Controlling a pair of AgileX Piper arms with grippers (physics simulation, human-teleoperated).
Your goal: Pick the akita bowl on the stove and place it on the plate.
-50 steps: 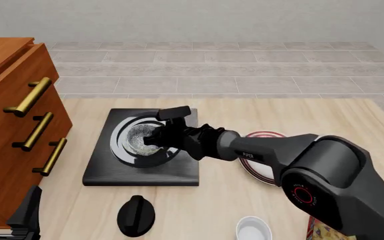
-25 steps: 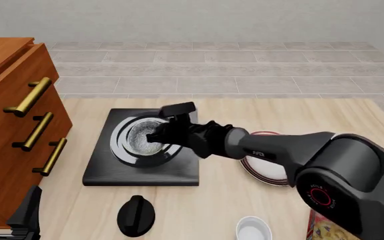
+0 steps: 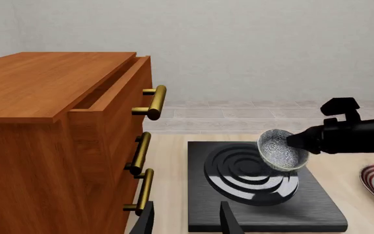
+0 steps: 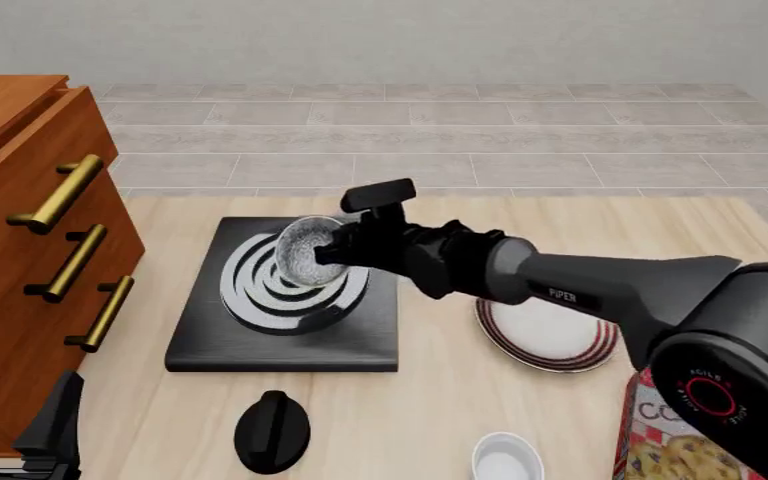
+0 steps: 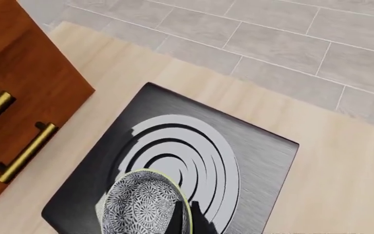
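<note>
The akita bowl (image 4: 307, 250), speckled grey-white inside, hangs tilted just above the stove (image 4: 197, 335), whose silver rings now show. My right gripper (image 4: 333, 249) is shut on the bowl's rim on the plate's side. In the left wrist view the akita bowl (image 3: 279, 149) is clear of the stove (image 3: 317, 204), with the right gripper (image 3: 299, 141) on its edge. The right wrist view looks down past the akita bowl (image 5: 141, 204) onto the stove (image 5: 255, 146). The plate (image 4: 544, 335), white with red rings, lies to the stove's right. My left gripper (image 4: 13, 420) rests open at the near left corner.
A wooden drawer cabinet (image 4: 24, 250) with brass handles stands left of the stove. In front of the stove sits a black round knob (image 4: 273, 430), and a small white bowl (image 4: 507, 462) lies near the front edge. A cookie box (image 4: 664, 450) is at the near right.
The right gripper has lifted the akita bowl off the stove's rings and carried it up and to the right, tilting it. The left arm has not moved.
</note>
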